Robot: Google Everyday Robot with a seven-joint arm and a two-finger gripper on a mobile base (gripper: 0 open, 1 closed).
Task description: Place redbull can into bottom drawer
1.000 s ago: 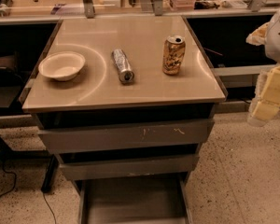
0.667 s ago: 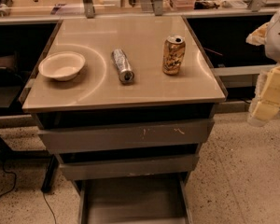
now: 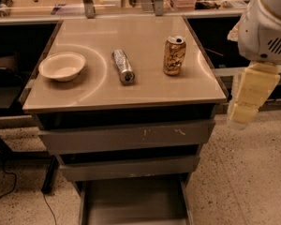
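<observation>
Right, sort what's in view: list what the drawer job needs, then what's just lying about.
Job:
redbull can, lying on its side on the tabletop
bottom drawer, pulled open
gripper, at the right of the view, away from both cans

Lying about:
white bowl
gold soda can, upright

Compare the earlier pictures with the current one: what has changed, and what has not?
The gripper, hanging right of the cabinet, has edged toward it. Nothing was grasped or released. The redbull can lying on the tabletop, the bowl, the gold soda can and the open bottom drawer stayed put.
</observation>
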